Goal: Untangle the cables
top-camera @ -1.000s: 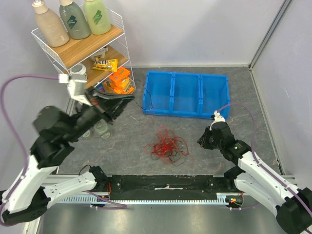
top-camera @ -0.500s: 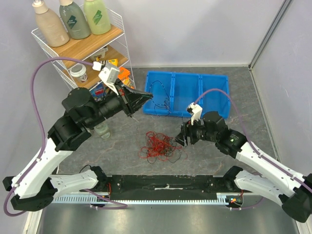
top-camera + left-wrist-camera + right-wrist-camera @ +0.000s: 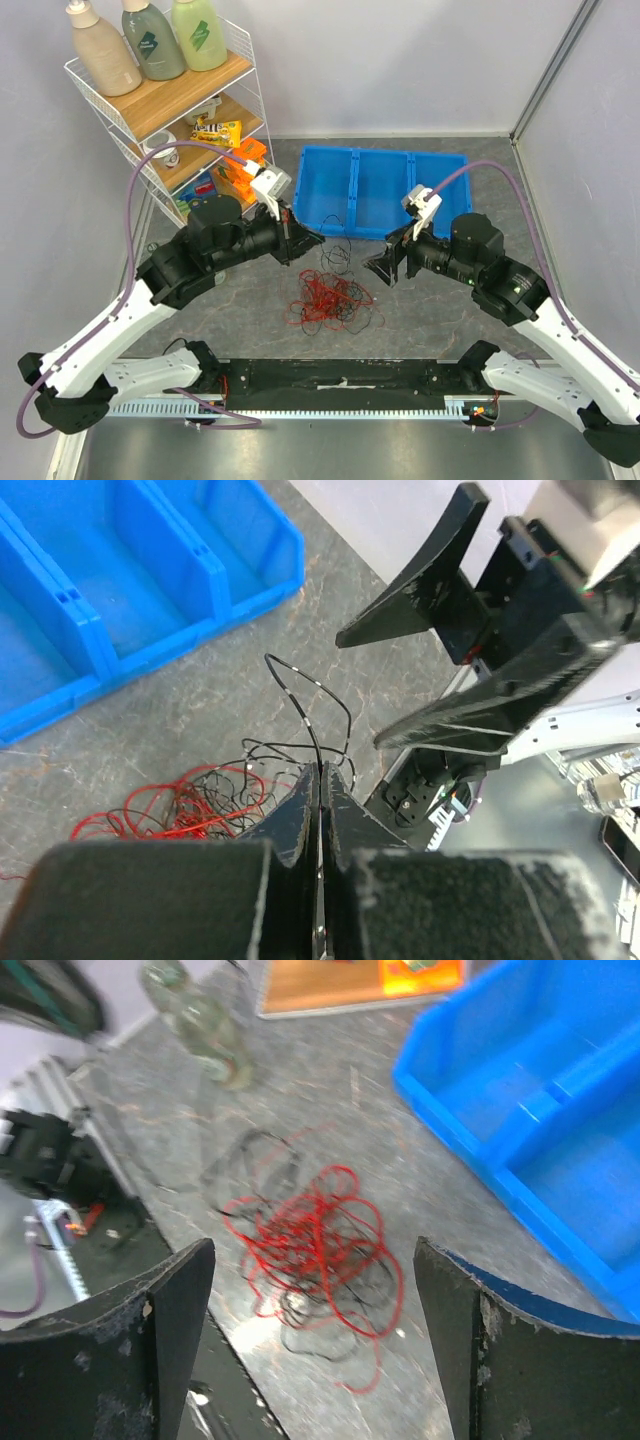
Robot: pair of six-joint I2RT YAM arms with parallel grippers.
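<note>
**Cable untangling: one strand gripped, clump not yet parted.** The cables (image 3: pixel 330 300), a loose scribble of red and black wire, lie on the bench (image 3: pixel 240 300) just in front of the blue bin (image 3: pixel 380 195), on its arm-base side. The left tool (image 3: pixel 310 238), by the bin's front left corner, is closed on a black strand (image 3: pixel 310 715). In the wrist view the strand runs into the seam between the pressed fingers. The right tool (image 3: pixel 385 268), in front of the bin's middle compartment, is spread wide and grips nothing. Its wrist view looks down on the red loops (image 3: pixel 315 1245) between its fingers.

Handling, as judged: the wires look featherlight, limp and springy, so they are likely to snag on one another and slip from a loose pinch. Take hold of a single free loop at the clump's rim. Alternatively, pin the red mass while the black strand is drawn towards the bin.
</note>
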